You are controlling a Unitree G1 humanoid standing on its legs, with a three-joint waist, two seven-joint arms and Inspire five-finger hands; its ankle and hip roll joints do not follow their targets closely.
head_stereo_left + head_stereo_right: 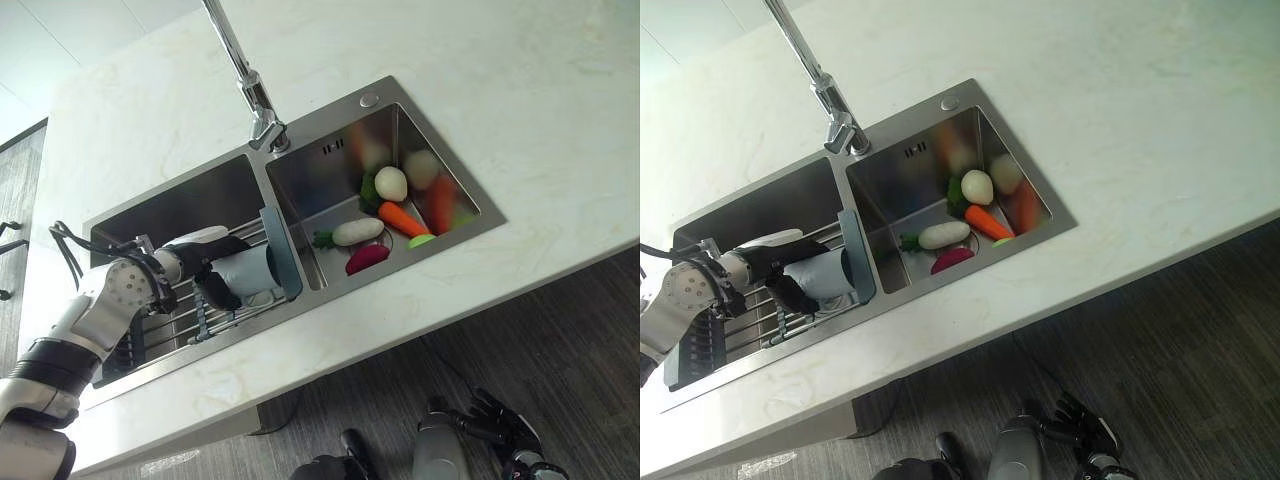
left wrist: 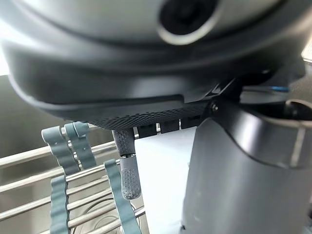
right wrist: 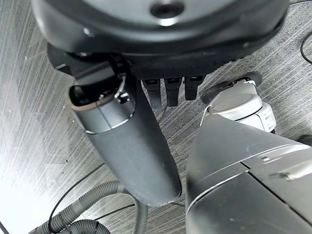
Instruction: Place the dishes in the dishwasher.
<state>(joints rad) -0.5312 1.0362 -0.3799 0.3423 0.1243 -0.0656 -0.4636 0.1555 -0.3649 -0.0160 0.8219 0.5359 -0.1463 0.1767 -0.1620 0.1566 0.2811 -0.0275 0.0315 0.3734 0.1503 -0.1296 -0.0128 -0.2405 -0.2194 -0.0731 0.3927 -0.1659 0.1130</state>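
So the double sink (image 1: 330,130) has a wire rack (image 1: 170,325) in its left basin. The left hand (image 1: 215,262) is wrapped around one pale cup (image 1: 245,275) lying on its side over the rack, long axis running 9 to 3, mouth against the rack's grey end panel at its 3 o'clock. Right hand (image 1: 505,425) hangs relaxed down near the floor, way farther off. The right basin holds about six toy veggies (image 1: 385,215).
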